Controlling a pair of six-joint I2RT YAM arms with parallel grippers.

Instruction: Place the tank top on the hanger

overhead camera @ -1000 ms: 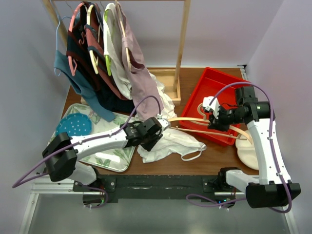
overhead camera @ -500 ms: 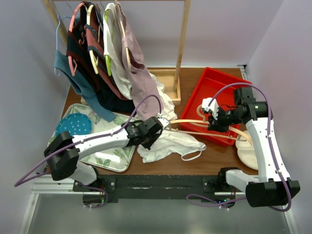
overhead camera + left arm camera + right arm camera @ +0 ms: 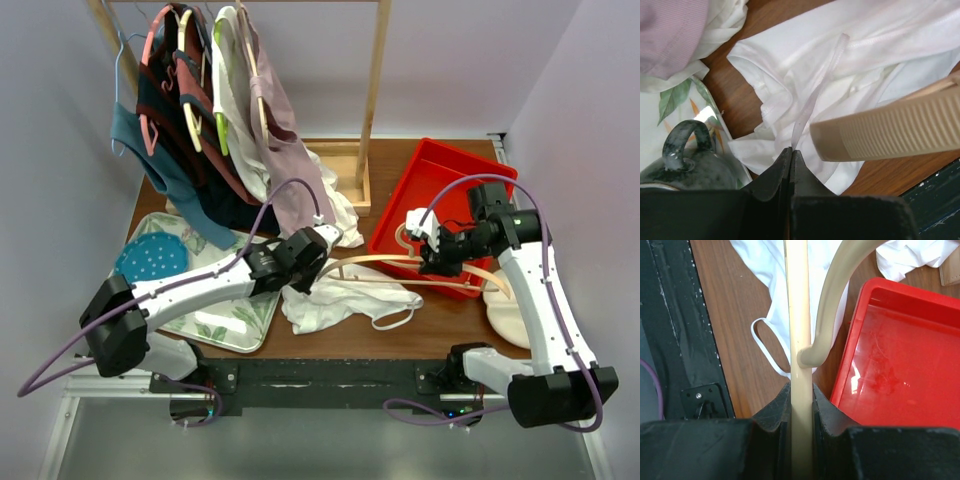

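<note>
My left end effector (image 3: 791, 153) pinches the limp tank top (image 3: 875, 45) by its strap (image 3: 816, 95), likely the surest hold, while my right end effector (image 3: 801, 392) clamps the stiff hanger (image 3: 799, 300).

White arm links (image 3: 200, 287), black joints (image 3: 118, 337), purple cables (image 3: 291, 182)

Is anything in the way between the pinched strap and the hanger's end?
Nothing visible. The left gripper pinches the tank top by its strap; the hanger has its ribbed end right beside that strap.
</note>
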